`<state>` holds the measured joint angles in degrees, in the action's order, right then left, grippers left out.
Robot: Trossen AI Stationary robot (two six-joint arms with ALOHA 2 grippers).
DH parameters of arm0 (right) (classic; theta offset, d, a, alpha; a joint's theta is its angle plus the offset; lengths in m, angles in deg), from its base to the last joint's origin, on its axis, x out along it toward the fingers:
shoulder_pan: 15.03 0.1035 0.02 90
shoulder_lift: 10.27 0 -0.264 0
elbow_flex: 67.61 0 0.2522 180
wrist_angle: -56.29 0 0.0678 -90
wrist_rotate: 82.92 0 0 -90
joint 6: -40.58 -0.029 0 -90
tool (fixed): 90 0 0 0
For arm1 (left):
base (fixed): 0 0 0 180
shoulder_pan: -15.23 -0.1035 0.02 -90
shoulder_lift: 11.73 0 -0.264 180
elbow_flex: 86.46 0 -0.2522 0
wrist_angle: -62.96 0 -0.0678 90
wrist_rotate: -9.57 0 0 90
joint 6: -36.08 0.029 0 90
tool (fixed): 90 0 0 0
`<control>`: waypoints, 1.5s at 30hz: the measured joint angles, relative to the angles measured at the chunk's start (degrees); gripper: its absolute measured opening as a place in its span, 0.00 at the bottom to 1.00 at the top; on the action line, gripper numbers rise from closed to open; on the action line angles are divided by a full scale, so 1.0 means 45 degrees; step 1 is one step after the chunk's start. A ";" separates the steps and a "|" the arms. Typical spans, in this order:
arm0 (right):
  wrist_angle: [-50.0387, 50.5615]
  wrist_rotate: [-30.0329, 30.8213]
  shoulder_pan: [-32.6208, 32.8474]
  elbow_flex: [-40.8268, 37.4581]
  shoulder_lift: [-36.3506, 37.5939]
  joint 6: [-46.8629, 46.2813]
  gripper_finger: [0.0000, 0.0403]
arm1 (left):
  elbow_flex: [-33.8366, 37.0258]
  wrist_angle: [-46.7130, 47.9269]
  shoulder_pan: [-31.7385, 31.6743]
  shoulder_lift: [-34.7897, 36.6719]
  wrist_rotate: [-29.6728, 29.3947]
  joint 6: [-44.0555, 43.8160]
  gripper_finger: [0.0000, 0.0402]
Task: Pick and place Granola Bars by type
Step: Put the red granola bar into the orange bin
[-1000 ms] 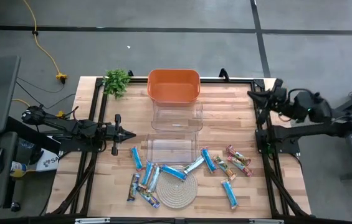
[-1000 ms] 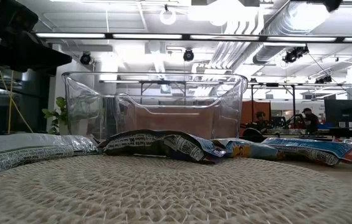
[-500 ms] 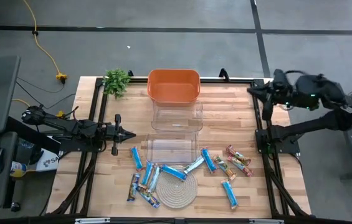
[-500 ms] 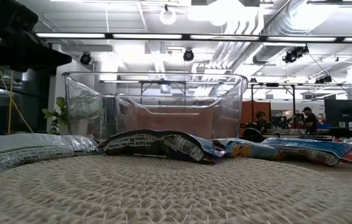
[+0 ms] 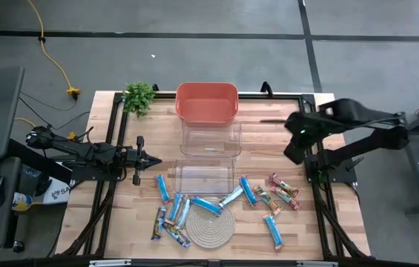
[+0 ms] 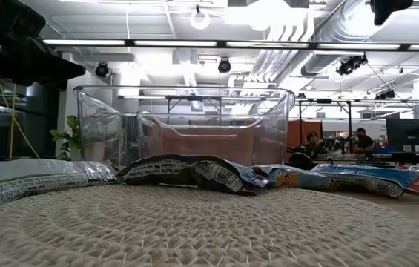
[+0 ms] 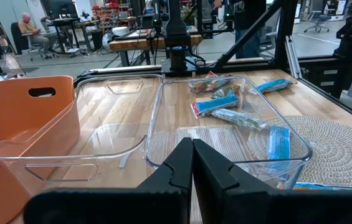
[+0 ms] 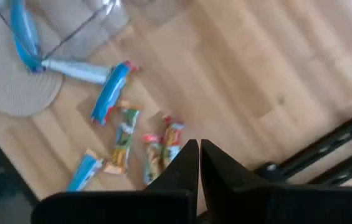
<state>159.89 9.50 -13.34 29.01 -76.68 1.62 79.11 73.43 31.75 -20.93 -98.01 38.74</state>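
Granola Bars (image 5: 248,190) lie unsorted on the counter (image 5: 268,133) below the right pincer (image 8: 199,154) — shut, empty, approaching — which must open over one; left pincer (image 7: 192,163) waits shut.

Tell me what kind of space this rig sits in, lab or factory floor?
Most likely an open robotics lab or workshop. The low view shows exposed ceiling ducts and strip lights over people at desks with monitors. The wooden table stands on bare concrete, with a yellow cable across the floor.

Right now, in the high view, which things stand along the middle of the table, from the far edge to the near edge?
Orange bin → first clear container → second clear container → woven coaster.
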 joint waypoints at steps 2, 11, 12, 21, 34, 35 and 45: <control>-0.0136 -0.0177 0.0300 -0.0440 -0.0114 -0.0257 0.01 | 0.0000 0.0000 0.0004 0.0002 0.0000 -0.0002 0.02; -0.0401 -0.0025 0.1743 -0.3184 0.0037 -0.2510 0.19 | 0.0000 0.0003 0.0001 -0.0002 0.0000 0.0001 0.02; -0.0524 -0.0067 0.1899 -0.3493 0.0077 -0.2739 0.22 | 0.0000 0.0002 -0.0001 -0.0002 0.0002 0.0000 0.02; -0.3599 -0.0277 0.3073 -0.6008 0.0188 -0.3682 0.43 | 0.0000 0.0000 0.0001 -0.0002 0.0002 -0.0002 0.02; -0.7613 -0.0387 0.3287 -0.9511 0.0188 -0.3583 0.50 | 0.0000 0.0000 0.0004 -0.0002 0.0003 -0.0002 0.02; -0.7900 -0.0549 0.3288 -0.9662 0.0188 -0.3423 0.51 | 0.0000 0.0001 0.0003 -0.0001 0.0004 -0.0001 0.02; -0.9419 -0.0119 0.3118 -1.0304 0.0188 -0.3233 0.61 | 0.0000 0.0000 0.0004 -0.0002 0.0000 0.0002 0.02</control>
<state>117.50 8.96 0.70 -17.36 -75.83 -12.93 79.11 73.43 31.77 -20.94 -98.01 38.75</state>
